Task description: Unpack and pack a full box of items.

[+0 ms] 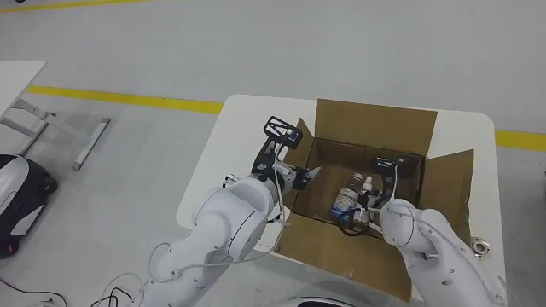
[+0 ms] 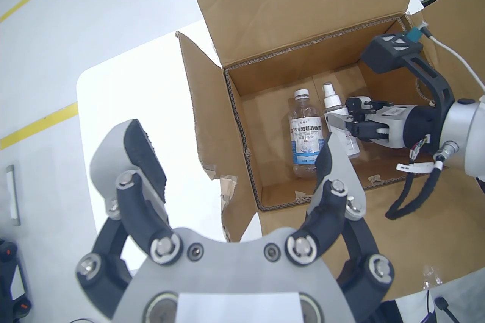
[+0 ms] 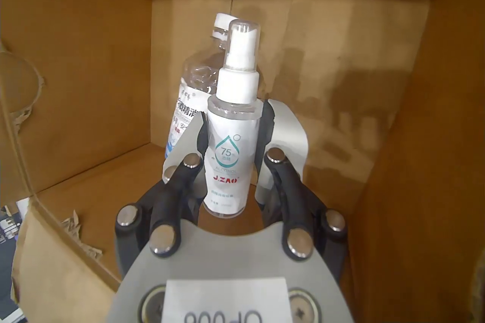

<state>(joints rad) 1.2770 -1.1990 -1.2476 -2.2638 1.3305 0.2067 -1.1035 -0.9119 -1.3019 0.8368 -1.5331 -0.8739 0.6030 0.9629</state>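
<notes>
Hidden: the right gripper (image 2: 333, 120) covers part of the body of the spray bottle (image 2: 330, 98) in the left wrist view. In the right wrist view the clear bottle (image 3: 191, 86) sits partly behind the spray bottle, so I cannot tell whether the two touch.
Hard to make out: in the top view the right forearm crosses the near flap of the box (image 1: 375, 124), and the bottles are hard to tell apart beneath the wrist. I cannot tell whether the spray bottle rests on the box floor or is raised off it.
Right arm: it comes in from the near right, with the wrist down inside the box and the gripper tilted toward the floor.
Right pincer: closed on the spray bottle, with one pad on each side of the labelled body.
Left arm: it is at the left side of the box, with the left gripper (image 2: 235, 146) held above the left wall and facing into the box.
Left pincer: spread wide, with nothing between its pads (image 2: 146, 158).
Box: brown cardboard on the white table (image 2: 140, 74), with all four flaps open. The left wall's near corner is torn.
Contents: the clear bottle, with a white cap and a blue-and-white label, lies on the floor with its cap toward the far wall. The white spray bottle lies just to its right, pointing the same way.
</notes>
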